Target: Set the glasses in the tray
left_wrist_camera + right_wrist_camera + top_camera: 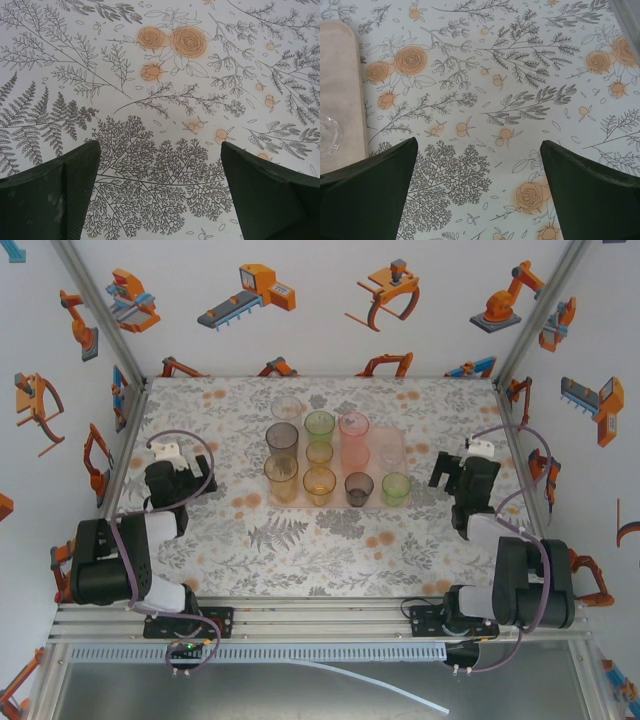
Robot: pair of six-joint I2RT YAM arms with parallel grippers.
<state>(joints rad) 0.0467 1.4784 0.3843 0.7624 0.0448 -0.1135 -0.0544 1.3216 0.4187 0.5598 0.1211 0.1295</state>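
The glasses (320, 425) all seem to stand on the tray (339, 95), left of my right gripper (479, 141) and right of my left gripper (160, 144). Both grippers gape empty. I judge the glasses light, slick and thin-walled, so any regrasp pinches the rim gently.

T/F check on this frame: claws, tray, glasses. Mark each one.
1. The left claw is open over bare tablecloth. True.
2. The right claw is shut. False: it is open and holds nothing.
3. The tray lies mid-table, between the two claws. True.
4. The pink glass lies on its side. False: it stands upright on the tray.
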